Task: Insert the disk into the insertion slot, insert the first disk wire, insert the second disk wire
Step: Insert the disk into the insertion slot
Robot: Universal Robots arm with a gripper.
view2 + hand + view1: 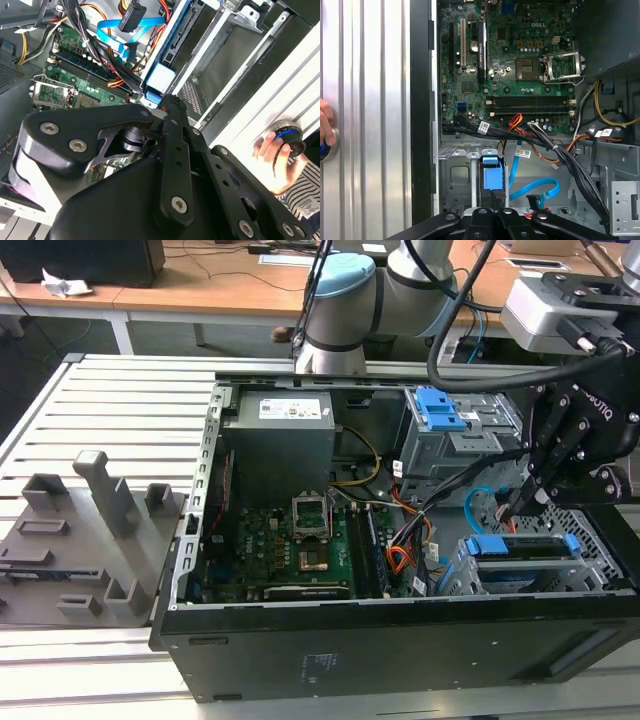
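Disk (pixel 522 546) and carrier stand on edge inside the insertion slot (pixel 592 540), the perforated silver cage at the exterior view's right end of the open computer case (pixel 400 650). Judging from how deep it sits, that step looks done. Little of the drive's silver body shows. What stands out is the bright blue carrier: a rail along the upper edge in the exterior view, and a blue pull tab in both wrist views (pixel 491 176).

The gripper (pixel 512 506) hangs just above that tab, close to it. Whether it touches the tab is not clear. Its claw is pinched together tip to tip, and nothing shows between the tips. Closed like this it makes a narrow point, which probably suits the tight gap between cage wall and cabling.

The second disk wire (pixel 536 188), a thin light-blue flat cable, loops loosely just beside the cage. Its small dark plug (pixel 132 17) seems to dangle free of the drive, so I judge it is not yet connected. Black and orange leads cross the motherboard (pixel 290 550) nearby, and I cannot tell which of them is the first disk wire.

Outside the case, a person's hand (pixel 274 161) rests on a blue-ringed knob (pixel 288 136) on the ribbed metal table (pixel 120 400).
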